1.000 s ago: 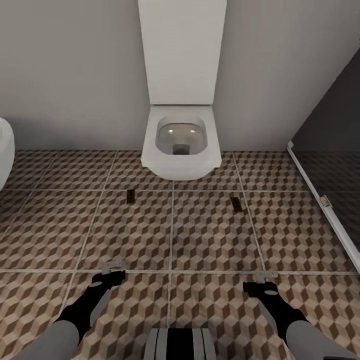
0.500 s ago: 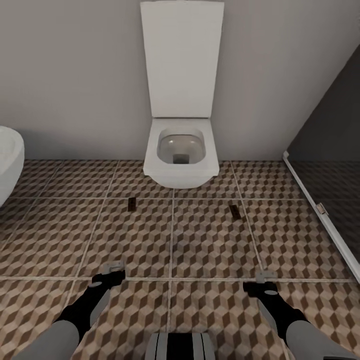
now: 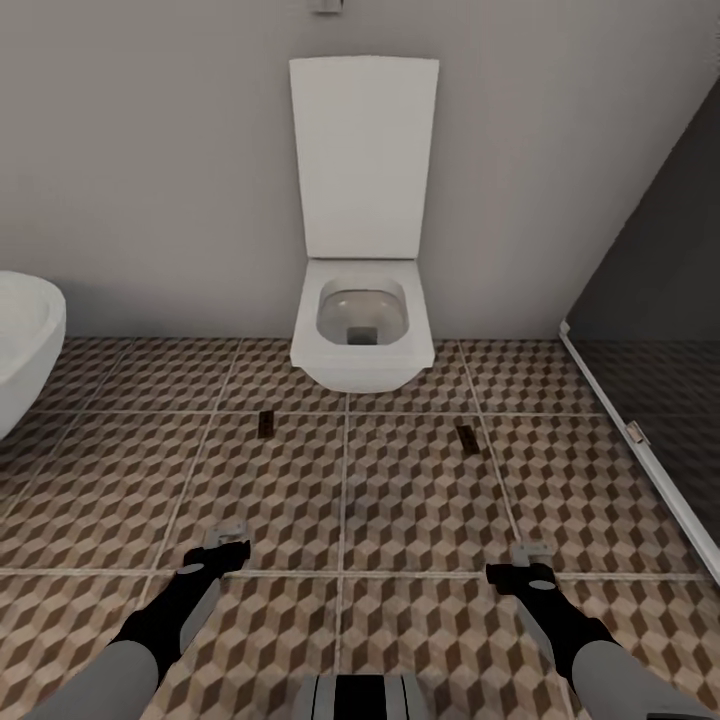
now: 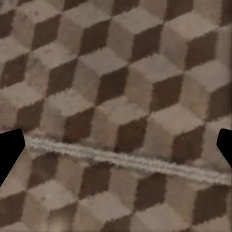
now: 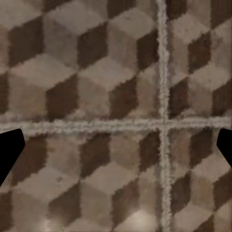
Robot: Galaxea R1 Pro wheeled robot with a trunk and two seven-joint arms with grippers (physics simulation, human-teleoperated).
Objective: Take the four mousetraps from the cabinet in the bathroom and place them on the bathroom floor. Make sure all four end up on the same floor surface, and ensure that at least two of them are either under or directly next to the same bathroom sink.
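Two mousetraps lie flat on the bathroom floor (image 3: 420,500) in the head view: one mousetrap (image 3: 266,423) left of the toilet's front, the other mousetrap (image 3: 467,437) to its right. My left gripper (image 3: 226,543) hangs low over the tiles, well nearer than the left trap, and is open and empty. My right gripper (image 3: 528,565) hovers on the other side, nearer than the right trap, also open and empty. Both wrist views look straight at the cube-patterned floor (image 4: 116,96) (image 5: 96,72), with the black fingertips (image 4: 8,150) (image 5: 8,150) spread to the picture edges. The cabinet and the bathroom sink are out of view.
A white wall-hung toilet (image 3: 362,335) with its lid up stands against the grey wall straight ahead. A rounded white fixture (image 3: 25,340) juts in at the far left. A dark glass shower partition (image 3: 650,330) with a white base rail runs along the right.
The whole head view has shifted: the toilet and both traps sit smaller and farther, and more wall and left fixture show. The camera has backed away. Both grippers hold their pose.
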